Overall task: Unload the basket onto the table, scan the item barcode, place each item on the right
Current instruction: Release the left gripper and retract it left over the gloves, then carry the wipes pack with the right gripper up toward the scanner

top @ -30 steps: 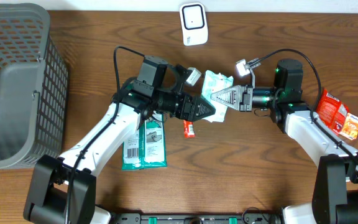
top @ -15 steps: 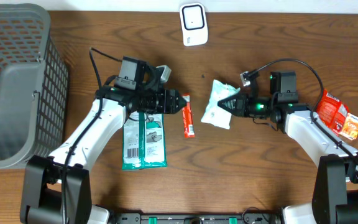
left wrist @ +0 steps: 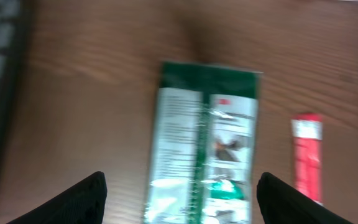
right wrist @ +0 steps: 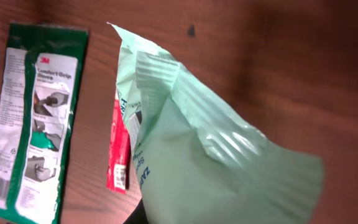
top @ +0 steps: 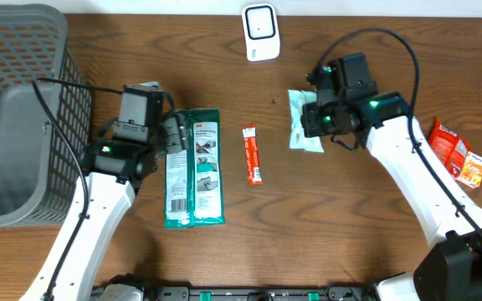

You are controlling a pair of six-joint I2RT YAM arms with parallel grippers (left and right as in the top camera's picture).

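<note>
Right claw [top: 316,121] grips the mint pouch [right wrist: 216,162] near the scanner [top: 260,32]. Left claw [left wrist: 182,199] hangs wide open over the green packet [left wrist: 207,143], which lies on the surface [top: 350,234] beside a red stick [left wrist: 306,155].

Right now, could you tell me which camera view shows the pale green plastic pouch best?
The right wrist view: the pale green plastic pouch fills much of the frame, up close. Overhead shows it small and partly covered. The left wrist view does not show it.

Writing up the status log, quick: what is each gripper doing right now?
Left gripper: open, holding nothing.
Right gripper: closed on the pale green packet.
</note>
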